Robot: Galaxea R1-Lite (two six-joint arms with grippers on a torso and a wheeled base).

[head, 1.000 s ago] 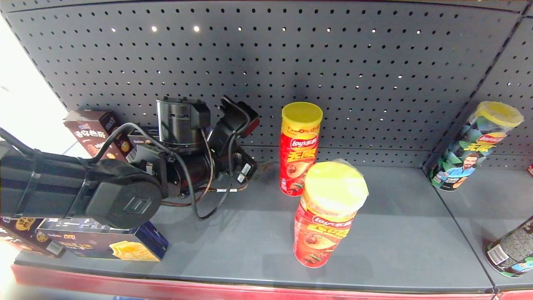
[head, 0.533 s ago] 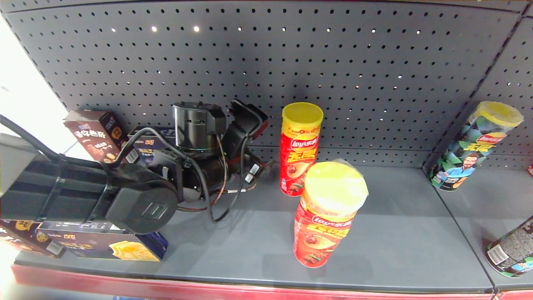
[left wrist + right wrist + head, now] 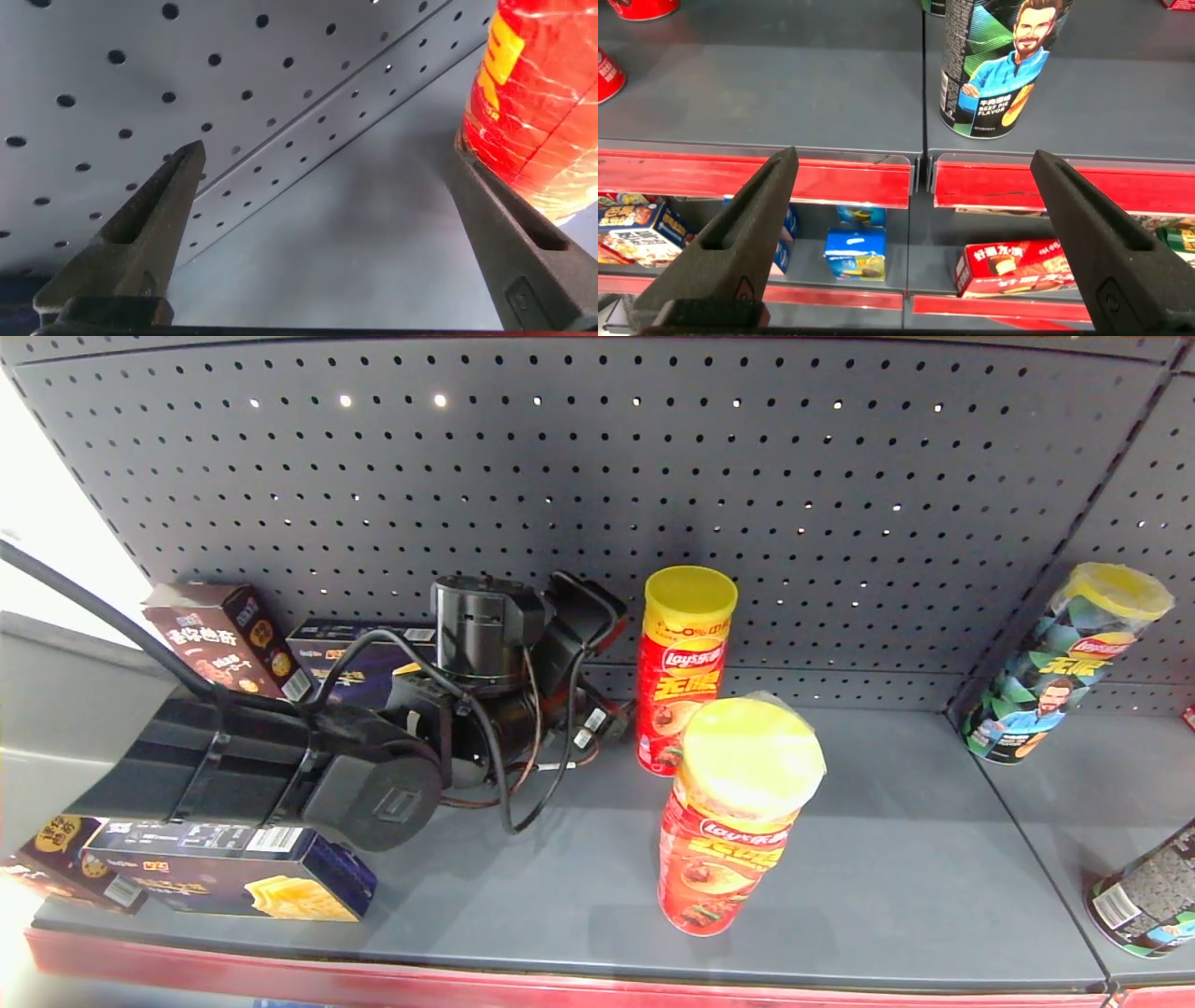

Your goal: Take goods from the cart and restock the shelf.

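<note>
Left gripper [image 3: 327, 154] has its 2 fingers [image 3: 140, 233] spread wide with nothing between them, low over the grey shelf [image 3: 915, 859] and facing the pegboard back wall [image 3: 653, 457]. One finger lies right against the base of the rear red can [image 3: 542, 93]; whether it touches cannot be told. From the head camera this gripper [image 3: 611, 717] sits just left of that can [image 3: 684, 663], which stands upright near the wall. A second red can [image 3: 738, 812] stands upright in front of it, nearer the shelf edge, apart from the gripper.

Behind the left arm lean a brown box [image 3: 219, 635] and a dark blue box [image 3: 345, 658]; another blue box [image 3: 224, 877] lies flat at the front edge.

Right gripper [image 3: 915, 159] is also spread and empty, held off the shelf front, facing the red price rails [image 3: 840, 177]. A green can [image 3: 999, 65] stands on the neighbouring bay [image 3: 1064, 663].
</note>
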